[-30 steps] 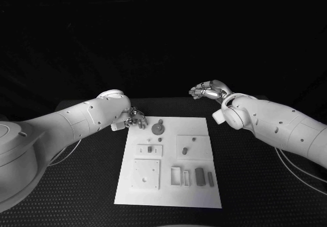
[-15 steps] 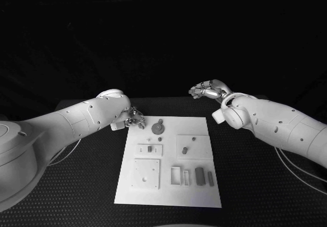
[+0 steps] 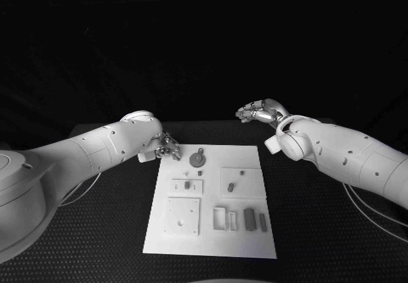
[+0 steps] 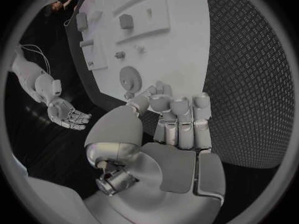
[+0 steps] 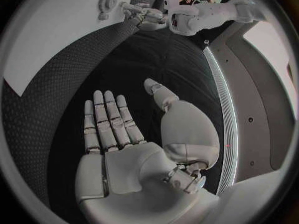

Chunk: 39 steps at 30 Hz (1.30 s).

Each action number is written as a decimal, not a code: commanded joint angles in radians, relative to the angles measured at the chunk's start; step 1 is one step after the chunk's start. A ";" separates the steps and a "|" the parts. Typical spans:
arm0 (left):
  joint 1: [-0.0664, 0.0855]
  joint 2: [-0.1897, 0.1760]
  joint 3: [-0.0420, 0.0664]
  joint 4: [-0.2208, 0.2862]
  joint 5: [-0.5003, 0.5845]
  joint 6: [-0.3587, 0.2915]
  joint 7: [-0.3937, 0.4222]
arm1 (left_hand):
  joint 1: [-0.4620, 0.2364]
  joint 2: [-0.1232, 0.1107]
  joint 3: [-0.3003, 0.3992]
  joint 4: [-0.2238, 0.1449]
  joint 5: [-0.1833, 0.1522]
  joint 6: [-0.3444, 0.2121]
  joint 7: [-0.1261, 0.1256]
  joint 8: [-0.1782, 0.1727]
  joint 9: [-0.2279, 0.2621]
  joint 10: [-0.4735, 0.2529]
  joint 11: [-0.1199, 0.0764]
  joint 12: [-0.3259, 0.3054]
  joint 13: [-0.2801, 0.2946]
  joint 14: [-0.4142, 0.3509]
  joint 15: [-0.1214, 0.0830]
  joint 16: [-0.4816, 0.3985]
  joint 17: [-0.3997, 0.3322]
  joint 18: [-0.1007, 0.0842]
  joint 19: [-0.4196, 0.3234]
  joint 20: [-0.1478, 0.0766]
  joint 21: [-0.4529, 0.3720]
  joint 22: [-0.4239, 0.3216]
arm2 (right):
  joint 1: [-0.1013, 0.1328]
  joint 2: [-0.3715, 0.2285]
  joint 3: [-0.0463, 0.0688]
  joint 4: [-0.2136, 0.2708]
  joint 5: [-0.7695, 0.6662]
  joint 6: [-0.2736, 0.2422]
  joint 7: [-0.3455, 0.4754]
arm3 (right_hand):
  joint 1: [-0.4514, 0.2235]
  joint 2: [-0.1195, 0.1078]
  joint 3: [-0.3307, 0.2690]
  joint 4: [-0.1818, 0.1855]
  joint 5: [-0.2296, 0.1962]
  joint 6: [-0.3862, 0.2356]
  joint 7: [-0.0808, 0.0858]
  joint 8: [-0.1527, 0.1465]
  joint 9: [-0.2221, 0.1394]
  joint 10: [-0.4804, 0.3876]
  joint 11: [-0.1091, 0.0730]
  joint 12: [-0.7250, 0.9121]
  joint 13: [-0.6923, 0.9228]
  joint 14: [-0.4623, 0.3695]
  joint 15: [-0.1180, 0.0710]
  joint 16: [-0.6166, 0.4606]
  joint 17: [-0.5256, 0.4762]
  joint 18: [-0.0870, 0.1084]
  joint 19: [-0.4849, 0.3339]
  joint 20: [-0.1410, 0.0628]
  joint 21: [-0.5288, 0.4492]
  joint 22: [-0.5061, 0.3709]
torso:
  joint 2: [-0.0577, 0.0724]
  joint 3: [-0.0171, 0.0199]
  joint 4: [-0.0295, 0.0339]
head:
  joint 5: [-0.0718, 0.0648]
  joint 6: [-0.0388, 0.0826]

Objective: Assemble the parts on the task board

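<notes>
Nothing has moved: the left hand [image 3: 167, 147] stays curled, empty, beside the gear [image 3: 197, 158]; the right hand [image 5: 124, 149] hangs open, assembly unstarted.

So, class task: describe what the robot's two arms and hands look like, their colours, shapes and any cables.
Both arms are smooth, rounded white shells dotted with small dark screw holes. The left arm and right arm each end in a silver, metallic hand with segmented fingers: left hand, right hand. Thin pale cables loop beneath the right arm.

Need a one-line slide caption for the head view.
Left hand hovers at white task board corner beside the round gear part; right hand open beyond.
</notes>
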 commanded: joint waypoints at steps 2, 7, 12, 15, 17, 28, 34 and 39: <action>0.000 -0.005 0.000 0.007 0.006 -0.029 0.021 | 0.031 0.009 0.024 -0.002 -0.011 0.016 -0.003 0.010 0.008 0.011 -0.005 0.004 -0.008 0.001 -0.005 0.009 -0.005 0.008 -0.005 -0.132 0.011 -0.004 | 0.000 -0.002 0.001 0.000 -0.002 0.009 0.009 | -0.004 -0.002 -0.001 -0.001 0.006 -0.006 0.029 0.006 -0.001 0.008 0.002 -0.005 0.002 -0.007 0.002 -0.007 -0.001 -0.007 -0.007 -0.002 -0.006 0.002 | -0.001 -0.0002 -0.0001 | 0.002 -0.001; 0.001 -0.029 0.001 0.035 0.079 -0.058 0.005 | 0.028 0.006 0.037 0.009 -0.004 0.028 -0.006 0.013 0.010 0.021 -0.007 -0.002 -0.025 0.005 -0.006 0.016 -0.011 0.007 -0.005 -0.132 0.018 -0.008 | 0.000 -0.005 0.001 0.000 -0.002 0.009 0.009 | -0.006 -0.002 -0.001 0.000 0.007 -0.006 0.029 0.006 -0.001 0.008 0.002 -0.006 0.002 -0.007 0.002 -0.007 -0.002 -0.007 -0.007 -0.002 -0.006 0.003 | -0.001 0.0001 0.0013 | 0.003 -0.001; 0.012 -0.079 0.003 0.107 0.134 -0.108 -0.010 | 0.023 0.004 0.041 0.013 0.006 0.035 -0.008 0.013 0.009 0.027 -0.009 -0.005 -0.037 0.007 -0.008 0.021 -0.015 0.007 -0.006 -0.133 0.022 -0.011 | 0.000 -0.011 0.001 0.001 -0.002 0.008 0.009 | -0.006 -0.002 -0.001 0.000 0.007 -0.006 0.029 0.006 -0.002 0.008 0.002 -0.007 0.001 -0.007 0.002 -0.007 -0.002 -0.007 -0.007 -0.002 -0.006 0.003 | -0.002 0.0000 0.0029 | 0.004 0.000; 0.023 -0.118 0.005 0.171 0.155 -0.154 -0.022 | 0.022 0.004 0.042 0.013 0.009 0.036 -0.009 0.013 0.009 0.028 -0.010 -0.006 -0.040 0.007 -0.008 0.021 -0.016 0.007 -0.006 -0.134 0.023 -0.012 | 0.000 -0.016 0.001 0.001 -0.002 0.007 0.009 | -0.006 -0.002 -0.002 0.000 0.007 -0.006 0.029 0.006 -0.002 0.008 0.002 -0.007 0.001 -0.007 0.002 -0.007 -0.002 -0.007 -0.007 -0.002 -0.006 0.003 | -0.002 -0.0006 0.0039 | 0.005 -0.001; 0.030 -0.140 0.006 0.209 0.156 -0.195 -0.029 | 0.020 0.003 0.043 0.013 0.016 0.039 -0.009 0.014 0.009 0.029 -0.011 -0.006 -0.043 0.008 -0.009 0.023 -0.016 0.007 -0.006 -0.134 0.025 -0.012 | 0.000 -0.018 0.001 0.001 -0.002 0.006 0.009 | -0.006 -0.002 -0.002 0.000 0.007 -0.006 0.029 0.006 -0.002 0.008 0.002 -0.007 0.001 -0.007 0.002 -0.007 -0.002 -0.007 -0.007 -0.002 -0.007 0.003 | -0.002 -0.0010 0.0051 | 0.005 -0.002; 0.049 -0.267 0.003 0.446 0.136 -0.274 -0.063 | 0.006 -0.008 0.042 0.013 0.087 0.086 -0.029 0.041 0.028 0.020 -0.030 -0.004 -0.049 0.006 -0.023 0.019 -0.030 0.008 -0.005 -0.137 0.031 -0.020 | 0.000 -0.024 0.000 0.005 -0.002 0.006 0.008 | -0.006 -0.003 -0.002 0.001 0.010 -0.006 0.029 0.007 -0.002 0.009 0.002 -0.008 0.001 -0.007 0.002 -0.007 -0.002 -0.007 -0.007 -0.003 -0.007 0.005 | -0.003 -0.0014 0.0057 | 0.015 -0.003; 0.048 -0.308 -0.016 0.530 0.099 -0.309 -0.084 | 0.005 -0.011 0.042 0.012 0.090 0.089 -0.030 0.043 0.030 0.020 -0.031 -0.003 -0.049 0.008 -0.025 0.020 -0.032 0.008 -0.005 -0.138 0.033 -0.021 | 0.000 -0.029 0.000 0.007 -0.002 0.006 0.008 | -0.006 -0.003 -0.001 0.001 0.012 -0.006 0.029 0.007 -0.002 0.009 0.002 -0.008 0.001 -0.007 0.002 -0.007 -0.002 -0.007 -0.007 -0.003 -0.008 0.005 | -0.002 -0.0021 0.0060 | 0.016 -0.007; 0.048 -0.337 -0.053 0.599 0.063 -0.354 -0.110 | 0.005 -0.015 0.042 0.010 0.092 0.093 -0.032 0.045 0.032 0.020 -0.033 -0.002 -0.050 0.009 -0.026 0.021 -0.035 0.008 -0.004 -0.139 0.035 -0.023 | 0.000 -0.030 0.000 0.007 -0.002 0.005 0.008 | -0.007 -0.004 -0.001 0.001 0.013 -0.006 0.029 0.007 -0.002 0.009 0.002 -0.009 0.001 -0.007 0.002 -0.007 -0.002 -0.007 -0.007 -0.003 -0.008 0.006 | -0.002 -0.0008 0.0042 | 0.019 -0.012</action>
